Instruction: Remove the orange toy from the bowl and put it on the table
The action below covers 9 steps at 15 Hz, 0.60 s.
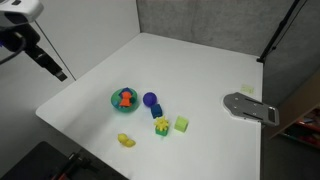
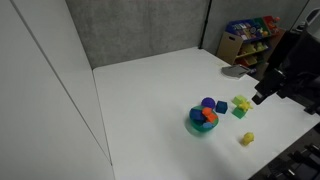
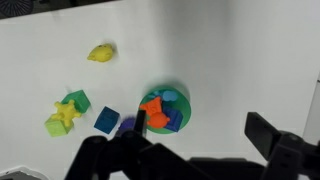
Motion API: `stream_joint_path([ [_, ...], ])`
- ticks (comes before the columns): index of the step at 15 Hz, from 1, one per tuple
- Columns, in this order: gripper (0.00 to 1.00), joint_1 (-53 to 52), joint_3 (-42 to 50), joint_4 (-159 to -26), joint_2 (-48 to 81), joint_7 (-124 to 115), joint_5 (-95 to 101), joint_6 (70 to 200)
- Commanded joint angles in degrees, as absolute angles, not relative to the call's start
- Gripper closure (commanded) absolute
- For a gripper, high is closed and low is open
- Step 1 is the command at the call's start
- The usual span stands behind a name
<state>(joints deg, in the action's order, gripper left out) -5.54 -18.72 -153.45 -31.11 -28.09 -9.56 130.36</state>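
The orange toy (image 1: pixel 125 98) lies in the teal-green bowl (image 1: pixel 114 99) near the front of the white table (image 1: pixel 200 70), together with blue pieces. Toy (image 2: pixel 209 117) and bowl (image 2: pixel 197 127) show in both exterior views. In the wrist view the toy (image 3: pixel 152 109) sits in the left part of the bowl (image 3: pixel 178 89). My gripper (image 3: pixel 197 118) is open and empty, well above the table. Its left finger is over the bowl's left edge and its right finger is over bare table. In the exterior views the gripper (image 1: pixel 58 73) (image 2: pixel 262 96) hangs off to the side of the toys.
Beside the bowl are a purple round object (image 1: pixel 150 99), a blue block (image 1: pixel 157 111), a yellow-green star toy (image 1: pixel 162 125), a green block (image 1: pixel 181 124) and a yellow toy (image 1: pixel 126 140). A grey flat object (image 1: pixel 250 106) lies at the table's edge. A toy shelf (image 2: pixel 250 35) stands behind.
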Motion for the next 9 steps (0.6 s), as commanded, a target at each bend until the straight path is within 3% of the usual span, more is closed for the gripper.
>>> stream_joint_path([
  [1,0.0,-6.3,-17.9,-153.4,-31.0,-28.5,-9.0,130.3],
  [9,0.0,-4.9,-16.8,-148.5,-25.7,-28.0,-8.2,132.4],
])
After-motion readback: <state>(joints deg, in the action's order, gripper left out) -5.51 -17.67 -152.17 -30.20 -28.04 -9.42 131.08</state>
